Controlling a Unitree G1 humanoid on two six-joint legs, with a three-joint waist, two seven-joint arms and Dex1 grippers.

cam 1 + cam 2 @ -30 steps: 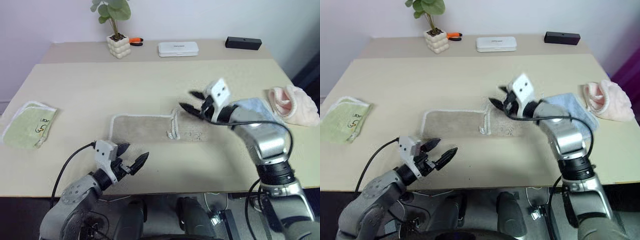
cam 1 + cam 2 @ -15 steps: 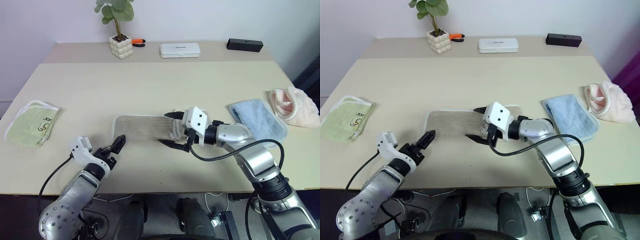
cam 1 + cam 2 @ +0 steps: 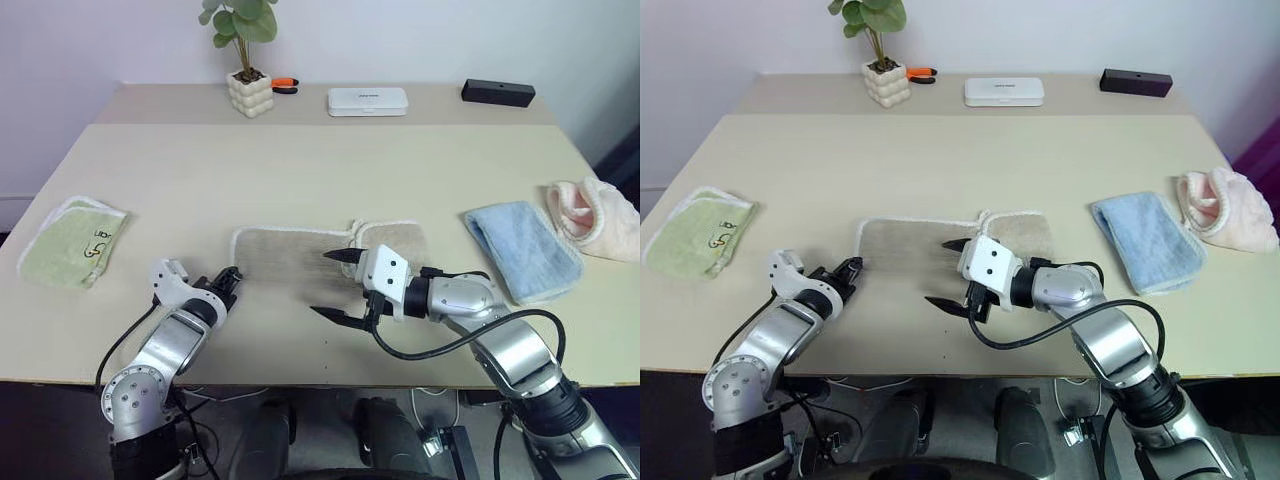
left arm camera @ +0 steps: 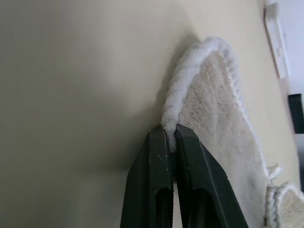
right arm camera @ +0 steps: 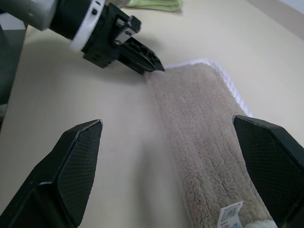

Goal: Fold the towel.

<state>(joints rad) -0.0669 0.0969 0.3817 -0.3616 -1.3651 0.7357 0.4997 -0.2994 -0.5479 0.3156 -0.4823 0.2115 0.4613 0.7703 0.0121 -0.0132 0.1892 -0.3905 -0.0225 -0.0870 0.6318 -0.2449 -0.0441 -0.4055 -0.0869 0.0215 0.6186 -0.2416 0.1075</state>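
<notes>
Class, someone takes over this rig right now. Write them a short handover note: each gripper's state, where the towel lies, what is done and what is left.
Left gripper: jaws shut on the towel's near left corner, pinching its whitish corded edge.
Right gripper: jaws open, hovering over the towel's middle near edge, holding nothing.
Towel: lies long and flat at the table's centre, its right end already doubled over.
Done: one corner gripped.
Left: probably grip the other side with the right gripper, then carry the held end across to finish the fold.
</notes>
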